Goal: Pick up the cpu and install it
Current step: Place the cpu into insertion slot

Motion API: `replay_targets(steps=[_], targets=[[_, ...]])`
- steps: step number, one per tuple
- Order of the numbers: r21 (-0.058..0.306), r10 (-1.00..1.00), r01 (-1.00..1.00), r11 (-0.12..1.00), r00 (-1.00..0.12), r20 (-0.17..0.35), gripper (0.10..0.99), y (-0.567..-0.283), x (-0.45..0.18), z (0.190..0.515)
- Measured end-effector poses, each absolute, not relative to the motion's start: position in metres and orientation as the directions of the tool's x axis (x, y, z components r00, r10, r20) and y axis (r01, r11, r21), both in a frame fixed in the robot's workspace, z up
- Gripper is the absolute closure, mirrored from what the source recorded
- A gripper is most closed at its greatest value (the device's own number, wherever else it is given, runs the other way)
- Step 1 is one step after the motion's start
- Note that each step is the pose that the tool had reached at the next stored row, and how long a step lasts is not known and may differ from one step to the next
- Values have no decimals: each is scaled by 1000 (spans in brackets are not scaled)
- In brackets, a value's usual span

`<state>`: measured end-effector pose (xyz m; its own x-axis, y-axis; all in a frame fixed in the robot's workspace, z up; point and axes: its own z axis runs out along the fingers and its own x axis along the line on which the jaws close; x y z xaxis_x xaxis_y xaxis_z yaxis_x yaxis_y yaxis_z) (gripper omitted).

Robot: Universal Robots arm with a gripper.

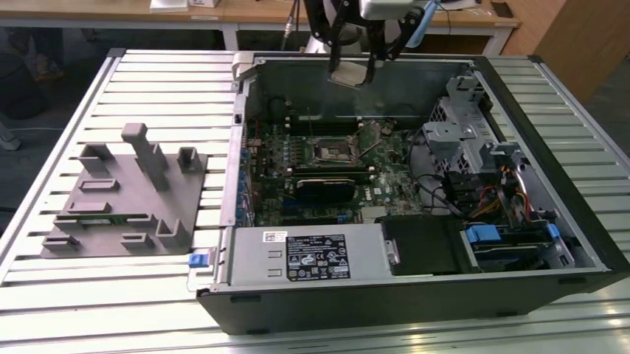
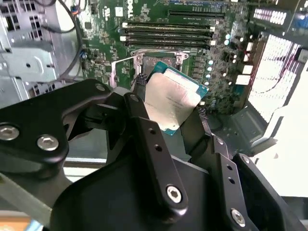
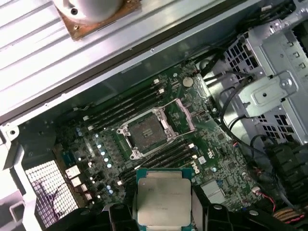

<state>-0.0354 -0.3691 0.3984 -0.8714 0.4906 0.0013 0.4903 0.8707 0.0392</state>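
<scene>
In the exterior view the gripper [image 1: 352, 72] hangs high over the open computer case [image 1: 551, 243], pinching the cpu [image 1: 347, 75] well above the socket [image 1: 330, 151]; a grey holder tray [image 1: 118, 214] lies on the slatted table [image 1: 59, 110] at the exterior view's left. In the second wrist view black fingers [image 2: 144, 125] clamp the tilted cpu [image 2: 175, 96] over the motherboard [image 2: 159, 14]. In the first wrist view the cpu [image 3: 163, 197] is held clear of the socket [image 3: 147, 132].

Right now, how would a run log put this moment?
fingers: shut on cpu | cpu: held over open computer case | socket: open, empty
</scene>
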Motion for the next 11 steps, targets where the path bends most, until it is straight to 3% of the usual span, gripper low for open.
replay_targets(steps=[11], targets=[[39,639,638,769,-769,1,545,-369,-35,396]])
